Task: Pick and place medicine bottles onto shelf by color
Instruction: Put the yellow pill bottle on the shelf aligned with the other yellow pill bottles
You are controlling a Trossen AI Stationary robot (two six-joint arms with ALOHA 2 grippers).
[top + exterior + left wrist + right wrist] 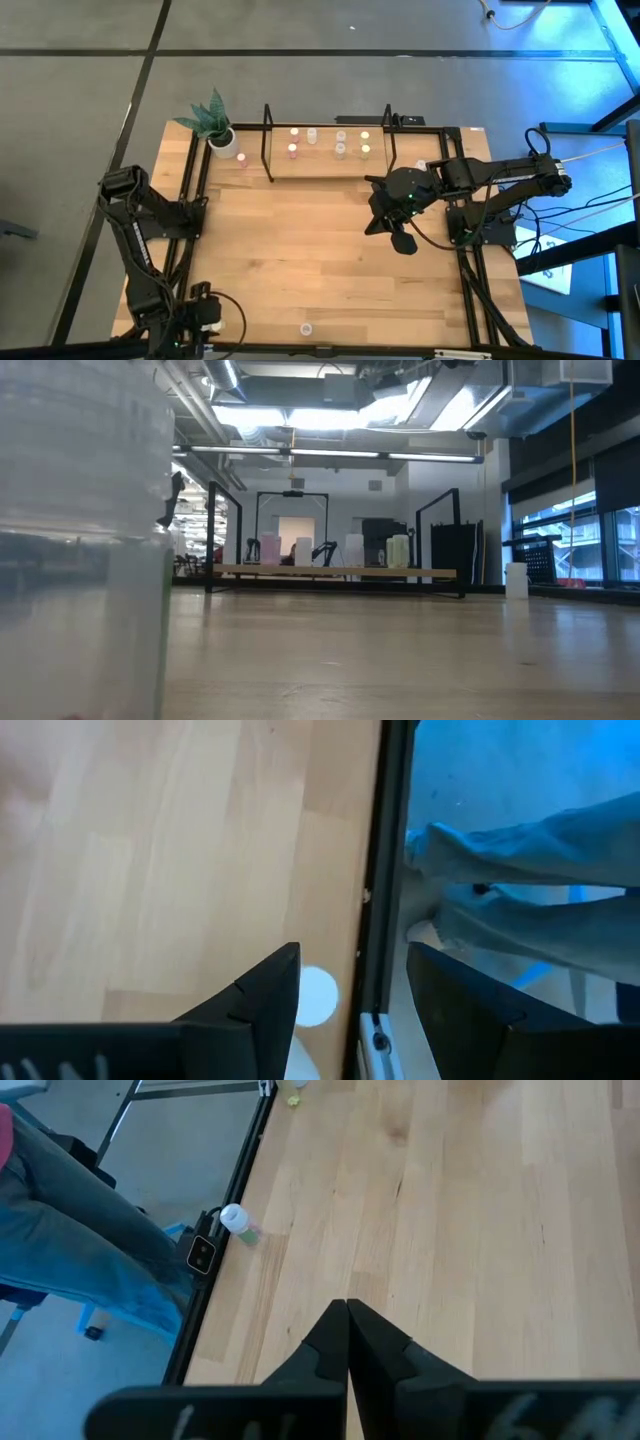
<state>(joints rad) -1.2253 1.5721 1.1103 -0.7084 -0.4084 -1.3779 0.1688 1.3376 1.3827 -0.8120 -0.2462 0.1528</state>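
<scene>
Seven medicine bottles [340, 135] stand in two rows on the shelf [325, 165] at the far edge of the surface [300, 260], sorted into columns: pink tops on the left, white in the middle, yellow-green on the right. One more bottle [306, 328] stands alone near the front edge, well apart from the shelf.

The right gripper [397, 232] hangs over the open wood just in front of the shelf's right end. Its wrist view shows the jaws pressed together with nothing between them. So I judge it to be between bottles, one placed and the next not yet fetched.

The left gripper [205, 312] moves slowly at the front left corner, jaws apart and empty, with a white-topped bottle [318, 996] just beyond them at the edge.

The next move, as I judge it, calls for a short reach by the left gripper to the white-topped bottle at its corner, with the jaws kept open while descending over its small cap.
</scene>
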